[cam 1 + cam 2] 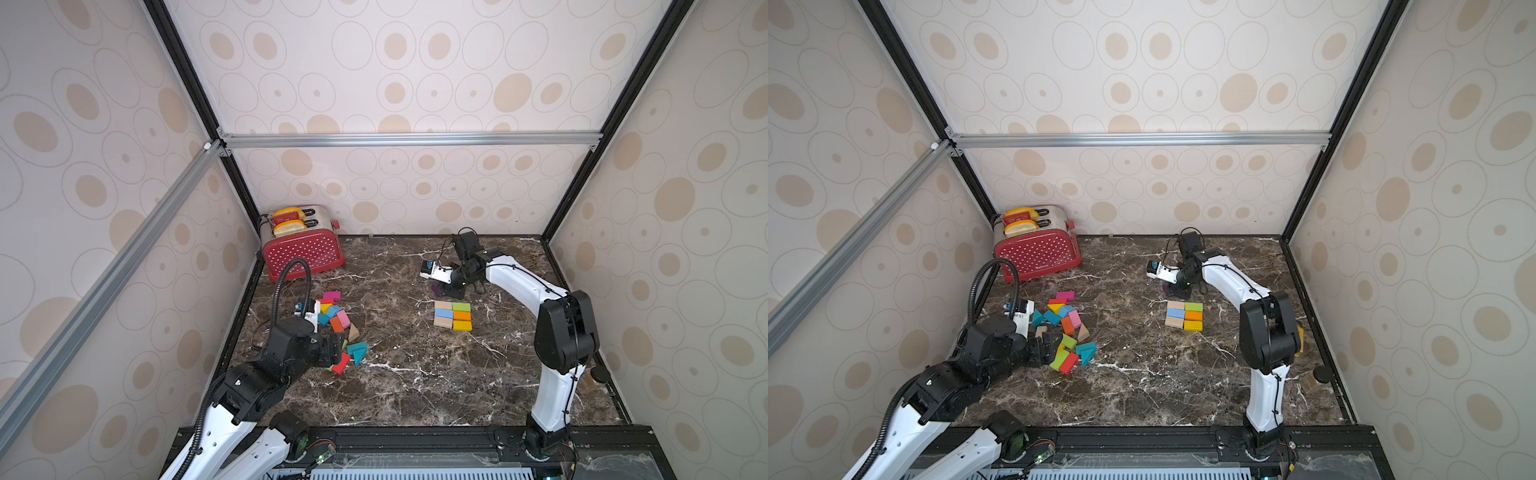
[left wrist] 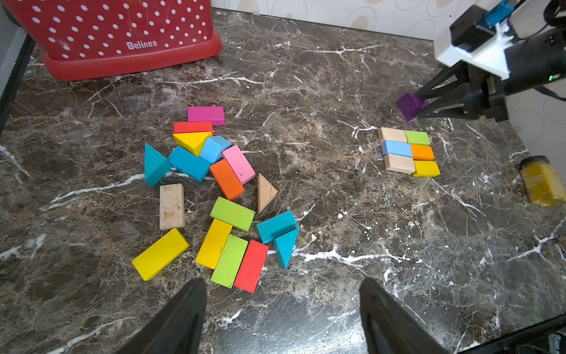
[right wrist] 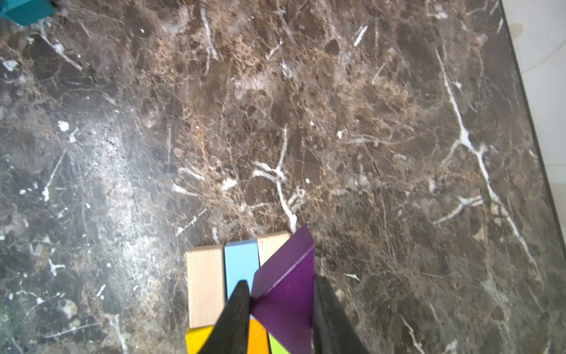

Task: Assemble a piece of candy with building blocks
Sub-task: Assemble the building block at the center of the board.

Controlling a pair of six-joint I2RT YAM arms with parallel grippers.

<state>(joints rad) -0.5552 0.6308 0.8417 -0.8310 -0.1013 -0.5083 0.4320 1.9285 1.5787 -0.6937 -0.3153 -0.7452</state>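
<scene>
A loose heap of coloured building blocks point(image 1: 338, 320) point(image 2: 214, 187) lies on the dark marble table point(image 1: 415, 382) at the left: bricks and wedges in red, yellow, green, teal, pink, orange and bare wood. Right of centre, several bricks form a flat two-by-three rectangle point(image 1: 453, 316) point(image 2: 409, 151). My right gripper point(image 3: 281, 279) point(image 1: 441, 290) is shut on a purple wedge point(image 3: 288, 275) point(image 2: 409, 105), held just above the rectangle's far edge. My left gripper point(image 2: 281, 282) point(image 1: 1050, 347) stands open at the heap's near edge, with only bare table between its fingers.
A red polka-dot toaster point(image 1: 303, 249) with toast in its slots stands at the back left corner. A mustard-yellow jar point(image 2: 540, 180) with a dark lid point(image 1: 1323, 374) sits by the right wall. Patterned walls enclose the table on three sides.
</scene>
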